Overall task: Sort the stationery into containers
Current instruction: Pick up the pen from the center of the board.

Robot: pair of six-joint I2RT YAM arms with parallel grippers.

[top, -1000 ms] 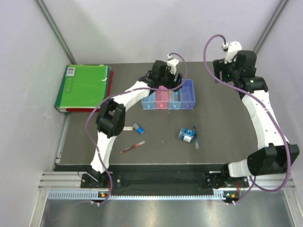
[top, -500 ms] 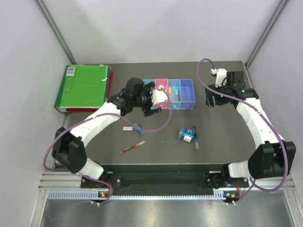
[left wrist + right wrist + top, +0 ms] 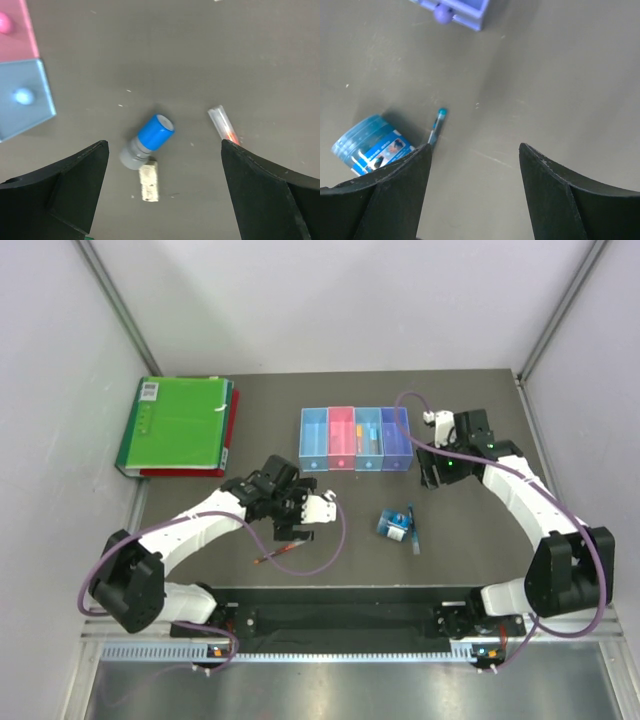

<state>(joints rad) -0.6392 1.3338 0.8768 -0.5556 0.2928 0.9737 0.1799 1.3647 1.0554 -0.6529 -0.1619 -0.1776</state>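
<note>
On the dark table (image 3: 470, 550) in front of the bins (image 3: 355, 438), the left gripper (image 3: 163, 145) hangs spread over a blue cap (image 3: 155, 131), the right gripper (image 3: 475, 147) spread beside a clear blue jar.

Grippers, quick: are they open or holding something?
Left gripper: open, holding nothing.
Right gripper: open, holding nothing.
</note>
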